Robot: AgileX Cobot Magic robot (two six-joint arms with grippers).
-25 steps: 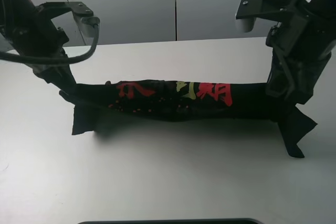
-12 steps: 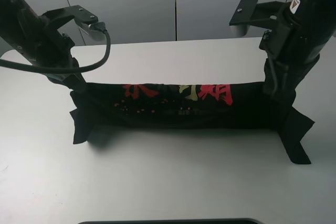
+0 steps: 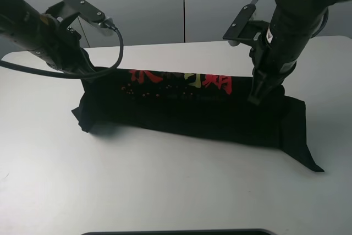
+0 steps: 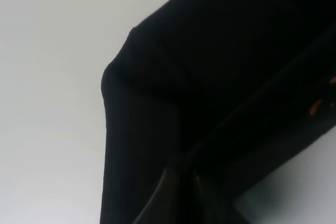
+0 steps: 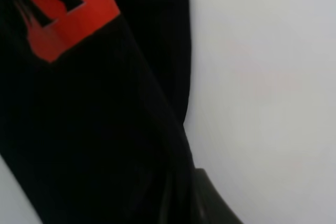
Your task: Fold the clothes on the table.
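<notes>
The black T-shirt (image 3: 187, 111) lies lengthwise across the white table (image 3: 165, 185), its red and yellow characters (image 3: 181, 81) along the raised far edge. My left gripper (image 3: 89, 72) is shut on the shirt's left end, and my right gripper (image 3: 257, 97) is shut on its far edge near the right end. In the left wrist view black cloth (image 4: 210, 77) fills much of the frame and dark fingers (image 4: 170, 192) pinch it over the table (image 4: 47, 77). In the right wrist view the cloth (image 5: 94, 129) shows a red character (image 5: 68, 14) and one finger (image 5: 207, 200).
A sleeve or corner of the shirt (image 3: 305, 155) trails toward the front right. A dark object (image 3: 176, 231) sits at the table's front edge. Grey wall panels (image 3: 181, 4) stand behind the table. Black cables (image 3: 110, 53) hang from the left arm.
Both grippers have carried the shirt's held edge toward the back of the table. The right arm has swung inward to the left. More cloth now lies spread on the table.
</notes>
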